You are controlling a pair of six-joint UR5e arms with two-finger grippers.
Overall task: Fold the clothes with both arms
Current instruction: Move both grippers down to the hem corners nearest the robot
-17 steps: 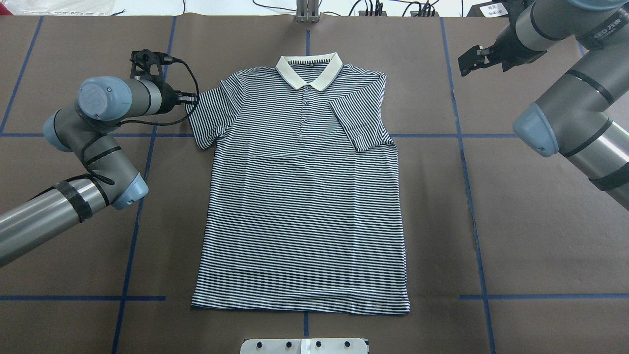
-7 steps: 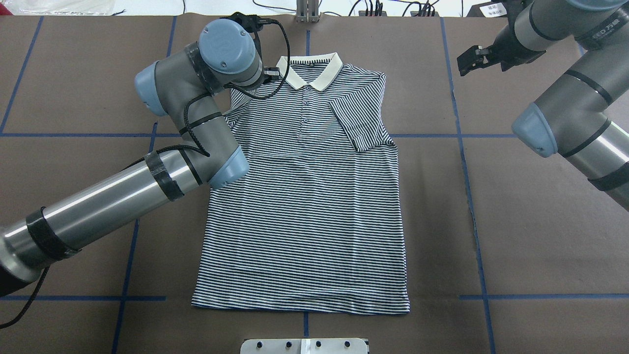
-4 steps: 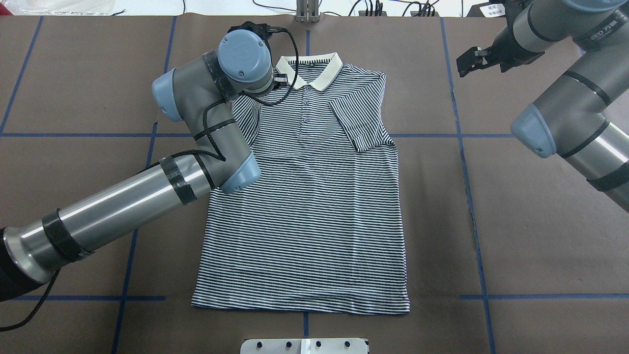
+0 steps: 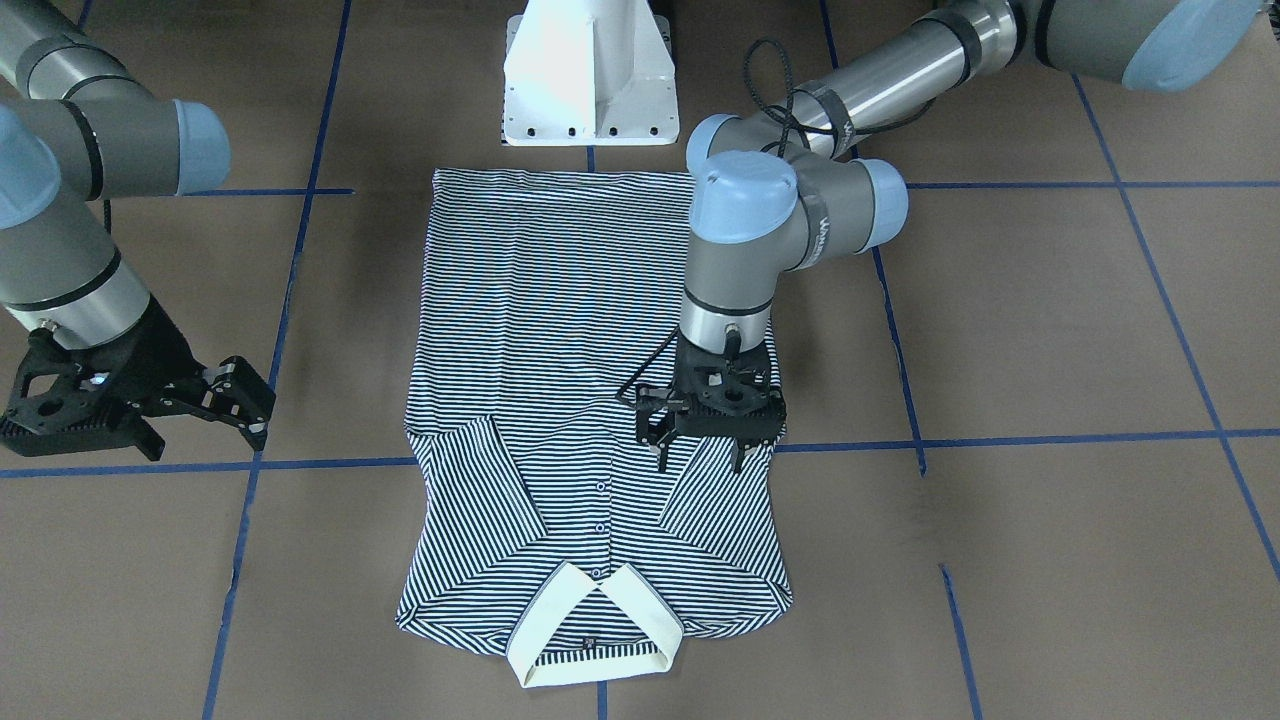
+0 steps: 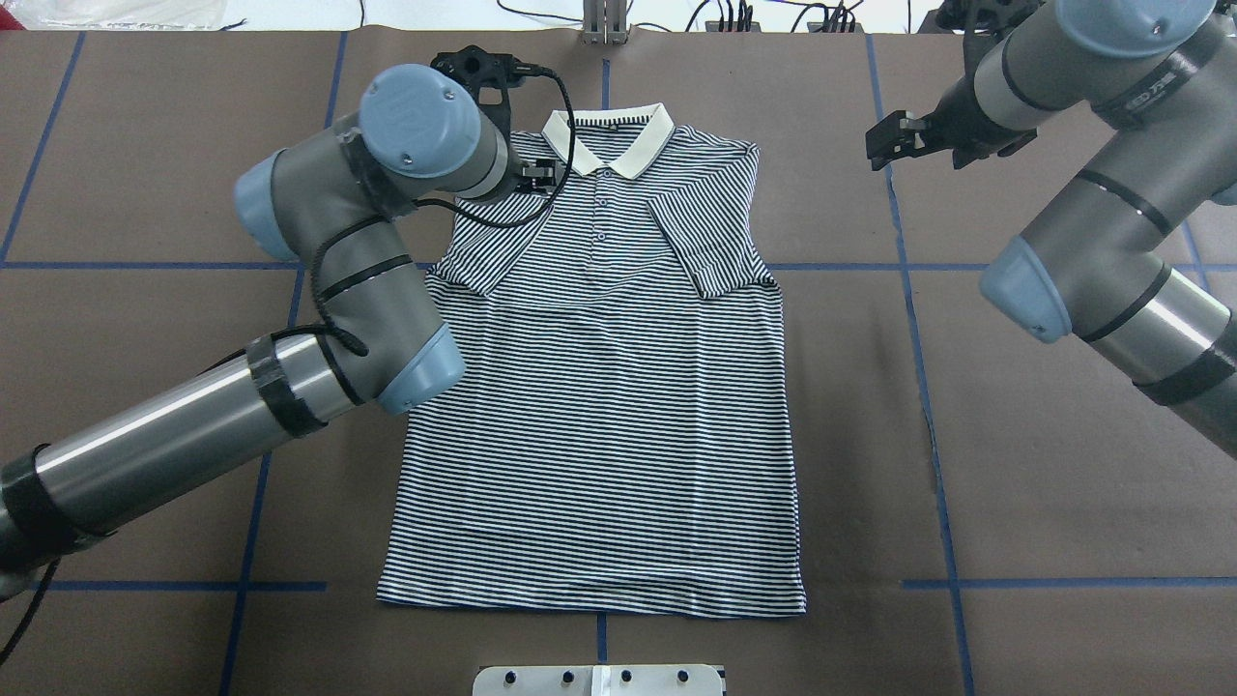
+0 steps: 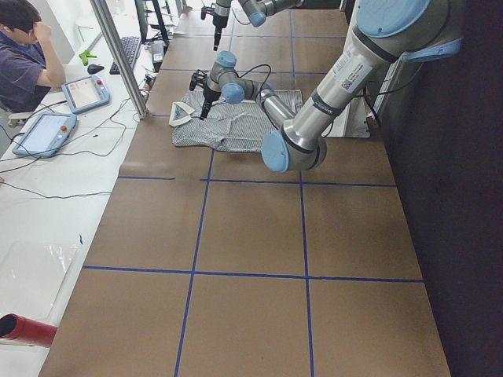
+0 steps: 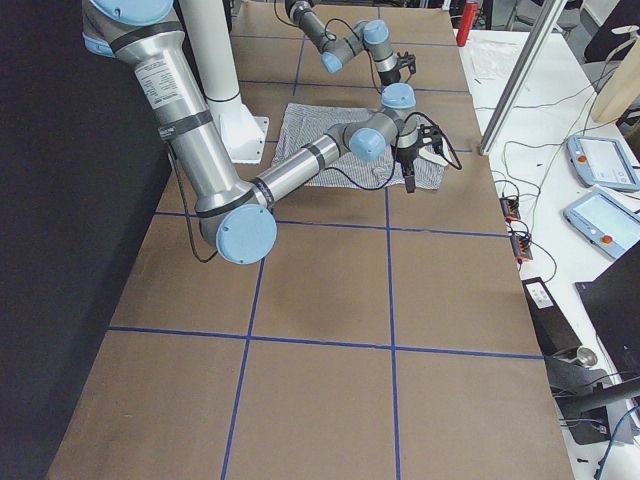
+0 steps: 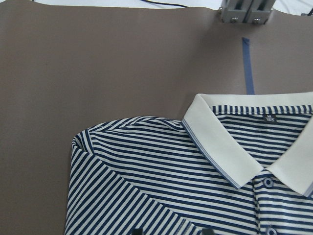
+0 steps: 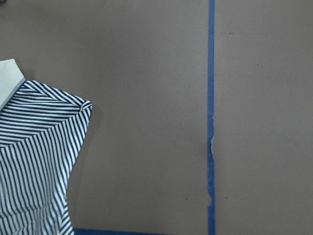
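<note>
We are viewing the striped polo shirt, its sleeve lying folded across the chest beside the cream collar. Blue tape is crossing the brown cover.

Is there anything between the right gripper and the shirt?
Nothing visible. Only bare table lies between the right gripper and the shirt. The left gripper is over the shirt's other side.

Matt cloth shirt, matt paper tabletop

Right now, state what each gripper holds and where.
Nothing is held. The left gripper is open above the folded-in sleeve of the polo shirt; the right gripper is open, off the shirt.
</note>
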